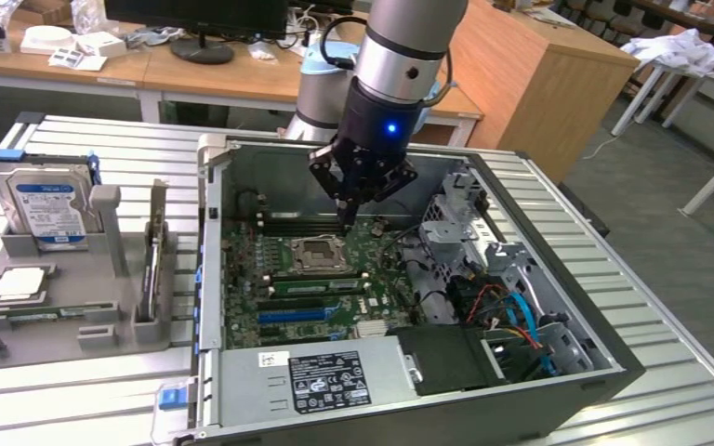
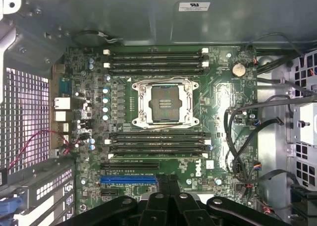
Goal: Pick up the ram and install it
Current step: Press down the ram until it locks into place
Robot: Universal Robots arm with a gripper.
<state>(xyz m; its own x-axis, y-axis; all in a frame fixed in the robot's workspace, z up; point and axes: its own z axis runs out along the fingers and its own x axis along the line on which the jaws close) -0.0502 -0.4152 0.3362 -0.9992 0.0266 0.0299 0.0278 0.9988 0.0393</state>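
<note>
Ram [image 1: 45, 317] flat in grey fixture [image 1: 109, 325] outside the case, below the processor chip [image 1: 22, 283]; judged light, stiff and fragile, best gripped by the long edges at mid-length, clear of chips and contacts. Gripper [image 1: 347, 219] well apart, hanging over the motherboard [image 2: 223, 102] by the memory slots [image 2: 156, 60]; fingers drawn together, apparently empty.

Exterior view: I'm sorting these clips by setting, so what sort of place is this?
Probably a robotics lab or workshop: an open computer case lies on a metal table, with wooden desks and a monitor stand behind the gripper.
</note>
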